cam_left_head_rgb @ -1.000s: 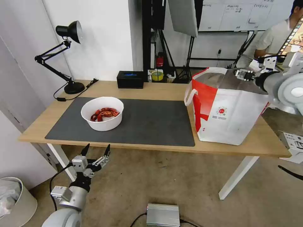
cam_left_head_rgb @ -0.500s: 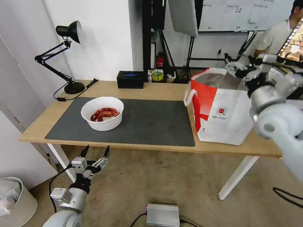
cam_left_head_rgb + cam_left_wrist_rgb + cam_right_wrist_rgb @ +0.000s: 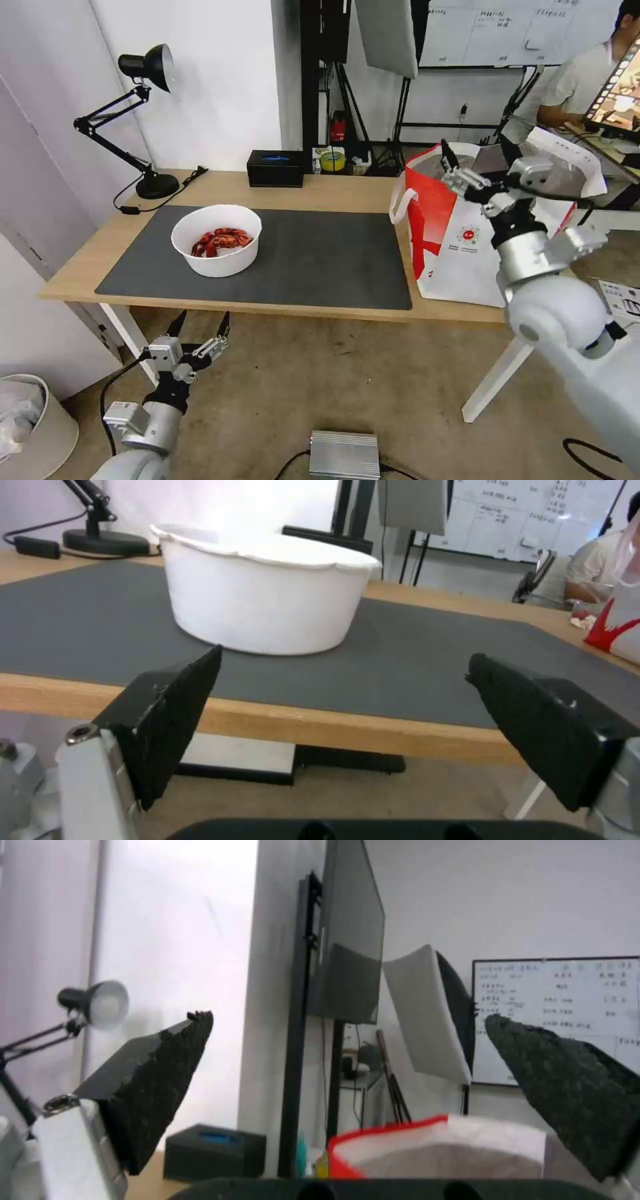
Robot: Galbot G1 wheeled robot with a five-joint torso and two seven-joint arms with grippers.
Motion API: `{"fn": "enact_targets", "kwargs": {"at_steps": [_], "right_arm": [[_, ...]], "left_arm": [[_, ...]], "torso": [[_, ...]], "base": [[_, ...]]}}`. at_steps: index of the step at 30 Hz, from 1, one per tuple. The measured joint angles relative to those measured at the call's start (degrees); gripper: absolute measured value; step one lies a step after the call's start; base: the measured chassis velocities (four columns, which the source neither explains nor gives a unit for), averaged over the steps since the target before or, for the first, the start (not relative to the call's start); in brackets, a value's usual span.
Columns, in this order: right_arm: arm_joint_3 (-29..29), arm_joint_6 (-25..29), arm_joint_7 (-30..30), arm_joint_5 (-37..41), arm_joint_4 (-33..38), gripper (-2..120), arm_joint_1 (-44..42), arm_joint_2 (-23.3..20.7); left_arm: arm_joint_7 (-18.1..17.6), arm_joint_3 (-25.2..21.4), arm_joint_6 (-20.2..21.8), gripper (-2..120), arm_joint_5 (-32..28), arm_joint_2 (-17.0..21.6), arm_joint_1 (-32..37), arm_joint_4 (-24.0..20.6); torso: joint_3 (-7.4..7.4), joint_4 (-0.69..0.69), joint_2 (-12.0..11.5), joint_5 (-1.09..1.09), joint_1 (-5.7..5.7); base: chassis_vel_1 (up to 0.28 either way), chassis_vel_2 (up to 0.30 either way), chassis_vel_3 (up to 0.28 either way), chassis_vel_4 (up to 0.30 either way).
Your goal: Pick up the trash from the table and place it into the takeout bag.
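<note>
Above the takeout bag (image 3: 467, 233) at the worktop's (image 3: 320, 190) right end, the head view shows the right tool (image 3: 477, 163) raised over the bag's mouth, jaws spread wide and empty. That suggests a piece of trash has just gone in, though the bag's contents cannot be made out from here. The white bowl (image 3: 217, 240) of red scraps sits on the dark mat (image 3: 320, 260), the one item left to collect. The left tool (image 3: 200, 332) waits in front of the worktop's front edge, open and holding nothing.

From the left wrist, the open left tool (image 3: 343, 700) frames the bowl (image 3: 263, 597) well beyond its tips, touching nothing.

From the right wrist, the right tool (image 3: 347, 1062) gapes over the bag's red-and-white rim (image 3: 400, 1140), clear of it.
</note>
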Motion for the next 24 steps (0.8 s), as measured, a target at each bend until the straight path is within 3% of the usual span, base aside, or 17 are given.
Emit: {"fn": "enact_targets", "kwargs": {"at_steps": [4,7,11,24], "right_arm": [[0.7,0.7,-0.8,-2.2,0.2,100,-2.8,1.0],[2.7,3.0,-2.5,-8.9,-0.1,100,-11.4,5.4],[3.6,4.4,-2.8,-11.8,-0.6,100,-14.9,7.8],[8.6,9.1,-3.9,-22.4,-3.6,100,-28.5,21.9]], "left_arm": [[-0.2,0.0,0.0,100,0.0,0.0,-0.1,0.0],[-1.3,0.2,0.0,100,0.0,0.0,-0.6,0.0],[-1.5,0.3,0.0,100,0.0,0.0,-0.8,0.0],[-1.7,0.5,0.1,100,-0.5,0.9,-1.8,0.4]], "torso": [[0.00,0.00,0.0,0.00,0.00],[0.00,-0.01,0.0,0.01,0.00],[0.00,0.00,0.0,0.00,0.00],[0.00,-0.01,0.0,0.00,0.00]], "base": [[0.000,0.000,0.000,0.000],[0.000,0.000,0.000,0.000],[0.000,0.000,0.000,0.000],[0.000,0.000,0.000,0.000]]}}
